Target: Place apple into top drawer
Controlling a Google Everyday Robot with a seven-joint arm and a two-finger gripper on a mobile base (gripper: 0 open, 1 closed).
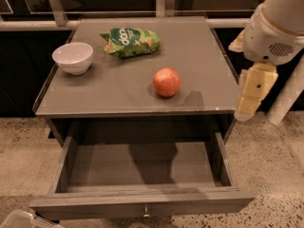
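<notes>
We saw gripper [249, 99] right of table [109, 96], grip open — apple [166, 82] ungrasped, drawer [142, 201] open — next move needed a leftward reach.

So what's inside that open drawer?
The wide grey-brown wooden drawer shows only bare floor; the grey tabletop covers its back. The round orange-red apple sits up there; the cream gripper hangs alongside.
</notes>
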